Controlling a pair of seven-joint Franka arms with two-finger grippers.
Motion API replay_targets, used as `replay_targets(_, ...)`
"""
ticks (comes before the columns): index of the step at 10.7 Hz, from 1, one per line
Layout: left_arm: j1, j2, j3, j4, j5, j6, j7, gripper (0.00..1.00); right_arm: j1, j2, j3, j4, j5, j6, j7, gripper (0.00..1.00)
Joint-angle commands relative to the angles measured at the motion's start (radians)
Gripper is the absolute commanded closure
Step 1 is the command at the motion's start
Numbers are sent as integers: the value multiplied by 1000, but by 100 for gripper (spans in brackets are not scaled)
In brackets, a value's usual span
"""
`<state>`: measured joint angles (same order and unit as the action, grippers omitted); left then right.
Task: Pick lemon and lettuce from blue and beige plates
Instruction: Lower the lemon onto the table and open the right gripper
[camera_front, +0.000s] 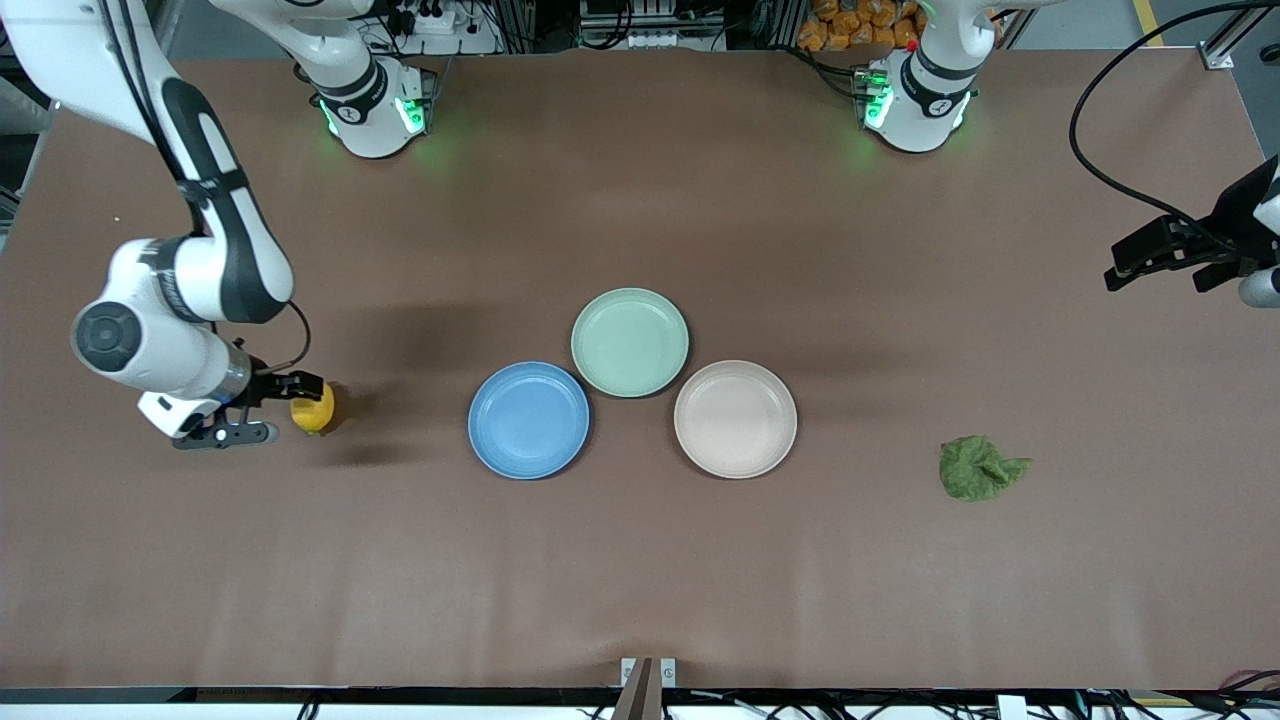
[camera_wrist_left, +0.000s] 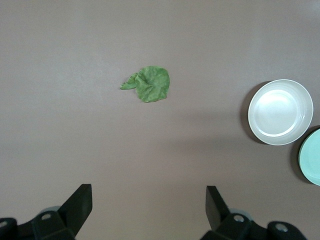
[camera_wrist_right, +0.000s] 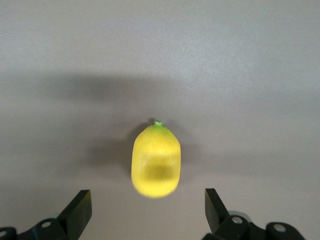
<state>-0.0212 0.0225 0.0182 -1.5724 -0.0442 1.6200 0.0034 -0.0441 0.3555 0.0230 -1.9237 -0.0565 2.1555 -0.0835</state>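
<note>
right gripper (camera_front: 285, 408): spread over yellow oval lemon (camera_front: 314, 408) (on table) | left gripper (camera_wrist_left: 149, 206): spread, waiting above crumpled green lettuce leaf (camera_wrist_left: 149, 84)

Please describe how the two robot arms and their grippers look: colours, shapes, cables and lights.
Both arms have white rounded shells with black joint sections; the right arm shows a round grey joint cap. Green lights glow at both bases. The right gripper and left gripper are black, with two flat wedge-shaped fingers. A thin black cable loops beside the right wrist, and a thicker one runs to the left wrist.
</note>
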Motion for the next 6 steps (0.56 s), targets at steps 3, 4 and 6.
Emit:
replay_targets(3,9,2,2,12,-17,-17,29,0,0,-122,-3,117,-14,-257,54,0)
replay_targets(4,10,1,2,11,-17,-17,30,0,4,-154,0,115,-16,-272,85,0)
replay_targets(6,17,1,2,11,-17,-17,30,0,6,-197,3,112,-17,-287,183,0)
